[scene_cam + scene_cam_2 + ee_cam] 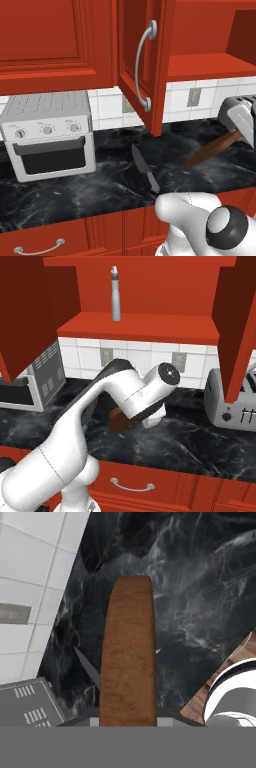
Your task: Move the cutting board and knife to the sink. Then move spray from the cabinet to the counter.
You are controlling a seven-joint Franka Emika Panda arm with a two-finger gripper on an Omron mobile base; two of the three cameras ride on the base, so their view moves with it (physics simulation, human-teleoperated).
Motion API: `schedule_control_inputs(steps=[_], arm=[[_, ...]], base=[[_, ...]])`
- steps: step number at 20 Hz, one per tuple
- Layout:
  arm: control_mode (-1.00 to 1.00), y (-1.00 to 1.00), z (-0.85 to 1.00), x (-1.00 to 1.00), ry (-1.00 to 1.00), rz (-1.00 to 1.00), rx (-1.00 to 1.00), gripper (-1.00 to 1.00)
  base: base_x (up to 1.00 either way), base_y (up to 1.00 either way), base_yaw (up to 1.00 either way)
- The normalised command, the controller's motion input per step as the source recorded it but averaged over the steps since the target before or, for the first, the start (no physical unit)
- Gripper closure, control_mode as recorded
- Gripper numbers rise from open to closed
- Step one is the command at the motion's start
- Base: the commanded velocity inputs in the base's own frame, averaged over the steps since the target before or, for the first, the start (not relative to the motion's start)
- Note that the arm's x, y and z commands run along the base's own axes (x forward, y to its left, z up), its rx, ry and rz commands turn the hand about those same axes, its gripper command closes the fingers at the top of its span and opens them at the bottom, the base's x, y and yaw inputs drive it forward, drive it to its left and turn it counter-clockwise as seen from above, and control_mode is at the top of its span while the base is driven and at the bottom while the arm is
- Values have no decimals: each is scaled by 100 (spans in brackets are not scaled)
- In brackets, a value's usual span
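- Two-finger gripper clamped tight on one end of the flat, elongated dark-brown wooden cutting board; fingertips partly visible on either side of the board in the hand view.
- Board held tilted above the black marble-look counter, upper end in the gripper, lower end slanting down toward the worktop; whether the lower end touches the surface cannot be told.
- In the hand view, board running lengthwise up the middle, rounded far end over the dark veined worktop.
- Small kitchen knife with dark pointed blade and light grey handle lying flat on the counter, just left of the board's lower end, apart from it.
- Slim light-grey spray bottle standing upright on the red inner shelf of the red wooden wall cabinet, door swung open, long curved silver handle facing out.
- White toaster oven on the counter at the left, against the white tiled wall.
- Silver toaster on the counter at the right.
- Red drawers with short handles below the worktop.
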Motion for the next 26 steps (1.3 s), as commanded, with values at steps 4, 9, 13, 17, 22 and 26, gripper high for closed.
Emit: schedule_control_inputs(steps=[4,9,13,17,22,26], arm=[[-100,35,21,4,19,0,-11,100],[-100,18,11,0,13,0,-6,100],[-100,29,0,0,4,2,-5,100],[-100,47,0,-1,2,9,-6,100],[-100,35,0,-15,0,11,-3,100],[-100,46,0,-21,0,14,-6,100]], base=[[0,0,0],[0,0,0],[0,0,0],[0,0,0],[0,0,0],[0,0,0]])
